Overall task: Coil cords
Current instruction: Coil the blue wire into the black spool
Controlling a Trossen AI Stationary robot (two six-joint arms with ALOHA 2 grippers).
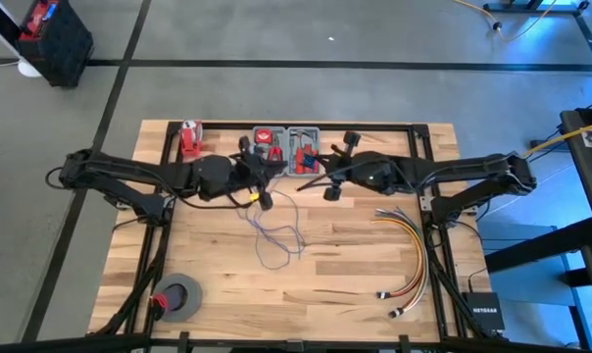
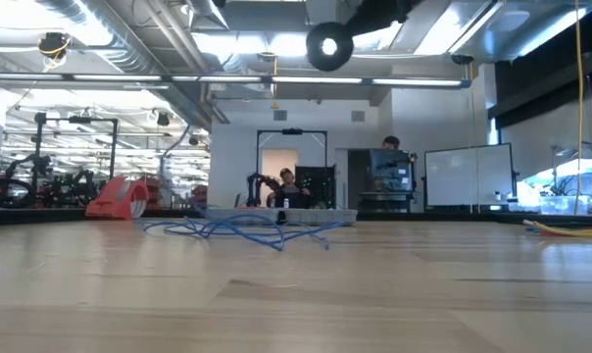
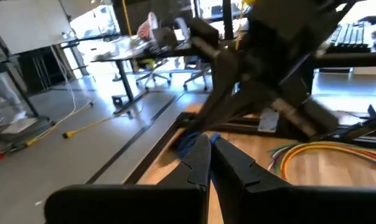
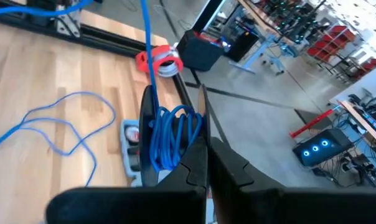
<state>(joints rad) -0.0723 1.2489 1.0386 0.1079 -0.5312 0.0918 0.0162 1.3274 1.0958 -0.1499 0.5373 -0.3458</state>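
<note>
The cords [image 1: 276,230] sprawl in thin blue-purple loops on the wooden table [image 1: 306,284] between the two arms, and we can barely trace them from above. On the left, the left gripper [image 1: 264,199] is clenched over their upper end; we cannot tell if it pinches a strand. On the right, the right gripper [image 4: 203,168] is clamped tight on a bunched blue coil of cord, one strand rising taut from it.

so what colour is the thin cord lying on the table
Blue cord, clearest in the right wrist view.
</note>
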